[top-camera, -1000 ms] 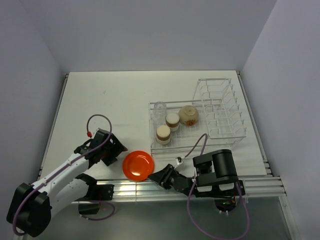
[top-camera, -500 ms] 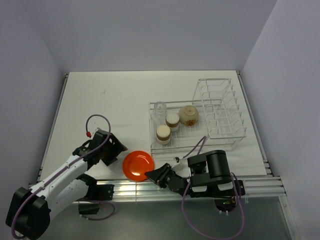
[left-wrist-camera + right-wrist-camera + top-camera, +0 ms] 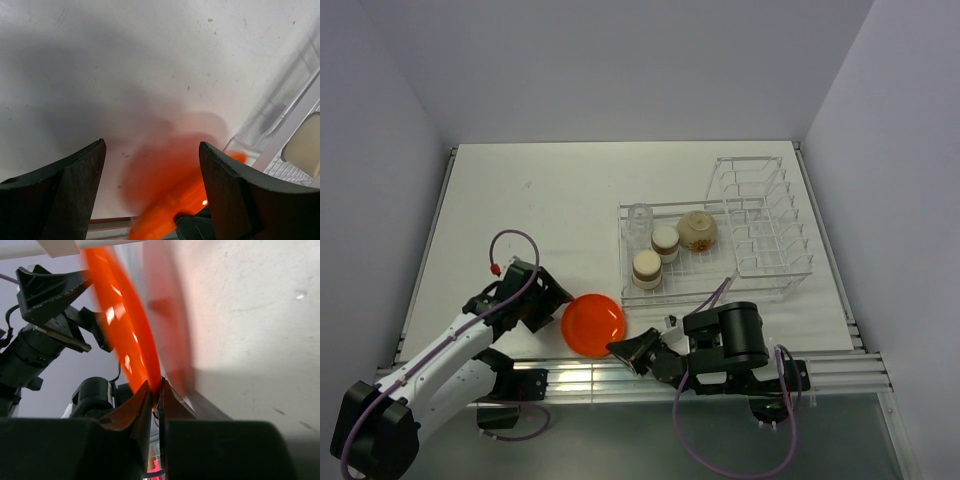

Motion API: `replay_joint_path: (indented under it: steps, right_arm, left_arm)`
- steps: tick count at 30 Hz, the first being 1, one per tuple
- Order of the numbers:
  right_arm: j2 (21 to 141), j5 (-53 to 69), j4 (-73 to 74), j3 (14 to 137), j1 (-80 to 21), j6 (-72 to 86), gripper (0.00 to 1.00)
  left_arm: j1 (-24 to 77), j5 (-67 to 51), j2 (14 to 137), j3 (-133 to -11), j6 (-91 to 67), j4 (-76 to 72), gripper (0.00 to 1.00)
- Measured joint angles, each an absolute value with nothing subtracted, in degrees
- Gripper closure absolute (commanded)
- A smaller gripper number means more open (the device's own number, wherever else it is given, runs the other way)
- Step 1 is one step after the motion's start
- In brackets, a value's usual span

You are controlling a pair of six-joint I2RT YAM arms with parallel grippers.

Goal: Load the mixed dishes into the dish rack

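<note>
The orange-red plate (image 3: 593, 324) is near the table's front edge, tilted, its near rim lifted. My right gripper (image 3: 620, 349) is shut on that rim; the right wrist view shows the plate (image 3: 125, 335) edge-on between the jaws. My left gripper (image 3: 553, 300) is open just left of the plate, whose blurred edge (image 3: 175, 200) shows low between its fingers. In the clear dish rack (image 3: 720, 245), the basket part holds two brown cups (image 3: 646, 268) (image 3: 665, 241), the beige bowl (image 3: 697, 230) and the clear glass (image 3: 638, 216).
The rack's upright plate slots (image 3: 760, 200) stand at the back right. Metal rails (image 3: 820, 350) run along the table's near edge. Grey walls close in the left, back and right sides.
My right gripper has slid left and closed on the plate's near rim, and the plate has tipped up and shifted slightly left. My left arm has barely moved.
</note>
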State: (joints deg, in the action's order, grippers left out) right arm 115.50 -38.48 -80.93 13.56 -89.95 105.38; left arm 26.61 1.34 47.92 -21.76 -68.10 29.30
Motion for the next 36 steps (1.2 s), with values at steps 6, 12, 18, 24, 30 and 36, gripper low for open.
replay_joint_path:
  steps: [6, 12, 18, 24, 30, 36]
  right_arm:
    - [116.4, -38.4, -82.6, 13.5, -90.0, 105.2, 1.00]
    - [116.4, -38.2, -82.7, 13.5, -90.4, 105.1, 1.00]
    - [114.9, -36.2, -79.9, 14.7, -93.5, 105.3, 1.00]
    - [112.0, -35.9, -75.5, 14.5, -96.1, 107.3, 1.00]
    - [108.4, -34.5, -71.0, 14.4, -101.9, 107.5, 1.00]
    - [101.7, -35.5, -64.5, 15.1, -104.3, 102.7, 1.00]
  left_arm:
    - [26.6, 1.4, 47.9, -21.8, -67.9, 29.5, 0.18]
    - [26.6, 1.4, 48.0, -21.8, -67.5, 29.7, 0.18]
    - [26.6, 1.7, 47.4, -21.8, -67.1, 31.0, 0.18]
    - [26.6, 2.1, 44.4, -22.1, -67.3, 32.9, 0.18]
    - [26.6, 3.0, 43.5, -26.2, -67.2, 35.3, 0.18]
    - [26.6, 3.1, 43.2, -27.0, -67.2, 35.4, 0.18]
